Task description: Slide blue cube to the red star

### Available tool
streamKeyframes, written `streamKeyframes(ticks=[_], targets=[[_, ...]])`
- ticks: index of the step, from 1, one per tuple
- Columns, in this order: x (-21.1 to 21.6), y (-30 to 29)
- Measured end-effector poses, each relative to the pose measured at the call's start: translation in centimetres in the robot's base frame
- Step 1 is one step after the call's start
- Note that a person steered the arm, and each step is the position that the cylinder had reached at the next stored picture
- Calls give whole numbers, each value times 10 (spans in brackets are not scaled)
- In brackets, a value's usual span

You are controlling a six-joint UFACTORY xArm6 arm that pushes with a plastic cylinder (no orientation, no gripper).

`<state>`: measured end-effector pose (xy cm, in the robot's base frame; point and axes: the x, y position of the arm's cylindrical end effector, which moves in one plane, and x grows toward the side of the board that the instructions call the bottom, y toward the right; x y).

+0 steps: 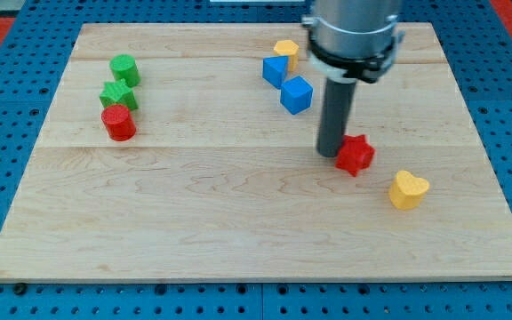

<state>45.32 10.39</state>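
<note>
A blue cube (297, 94) sits on the wooden board (194, 204) right of centre near the view's top. The red star (355, 155) lies below and to the right of it. My tip (330, 155) stands on the board right against the red star's left side, below and right of the blue cube, apart from it. A second blue block (276, 70) lies just up-left of the cube.
A yellow block (286, 50) sits at the top next to the second blue block. A yellow heart (408, 189) lies lower right of the red star. At the left are a green cylinder (124, 68), a green star (117, 93) and a red cylinder (118, 123).
</note>
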Motion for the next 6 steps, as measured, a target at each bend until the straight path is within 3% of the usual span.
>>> streamKeyframes(ticks=[2,3,4,5,6], targets=[[-2,35],[-45,-23],[-46,-114],[-78,-154],[-101,-126]])
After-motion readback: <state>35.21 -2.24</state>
